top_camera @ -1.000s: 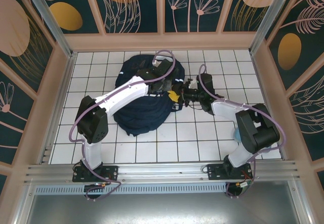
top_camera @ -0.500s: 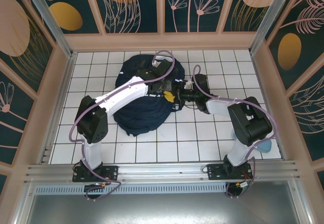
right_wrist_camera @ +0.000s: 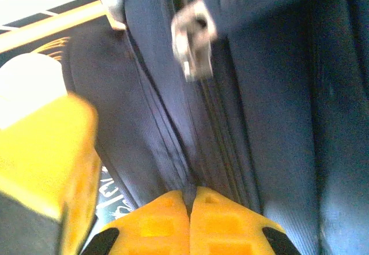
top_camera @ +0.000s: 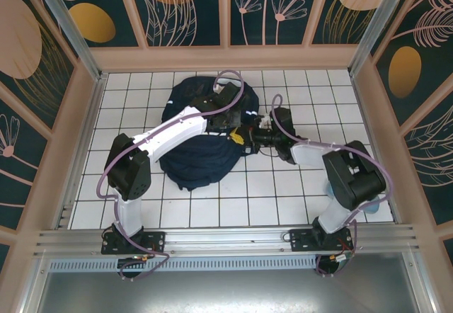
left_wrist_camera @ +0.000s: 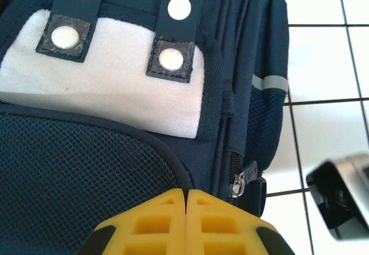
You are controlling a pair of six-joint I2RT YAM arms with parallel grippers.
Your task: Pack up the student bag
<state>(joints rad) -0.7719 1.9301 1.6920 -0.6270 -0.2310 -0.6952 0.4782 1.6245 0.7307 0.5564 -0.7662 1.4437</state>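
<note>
- No brand name or label can be read on the student bag (top_camera: 198,158). In the right wrist view some of the wall's white plant pattern sits at the lower left, on a dark surface beside the fingers, but it is blurred and cut off.
- In the left wrist view the bag's white patch (left_wrist_camera: 115,87) at the upper left is blank. It carries two dark tabs with round press studs (left_wrist_camera: 170,59), also unmarked.
- A thin grey stripe (left_wrist_camera: 269,82) crosses the bag's side at the right of that view. A dark mesh pocket (left_wrist_camera: 75,174) fills the lower left.
- The bag lies in a heap on the white tiled table (top_camera: 297,192), in the upper middle of the top view, under the left arm.
- The left gripper (left_wrist_camera: 185,206) is clenched, its yellow fingers meeting at the bottom centre just above the bag's zip side. A metal zip pull (left_wrist_camera: 238,181) hangs just to their right.
- The right gripper (right_wrist_camera: 190,209) is also pressed closed, against the bag's zip seam. I cannot tell whether any fabric is pinched between the fingers.
- Compared with a second ago, the right gripper has moved only a little left at the bag's right edge, beside the left one.
- The right arm's elbow block has shifted a little in the lower right of the top view.
- The left arm and the bag are where they were.
</note>
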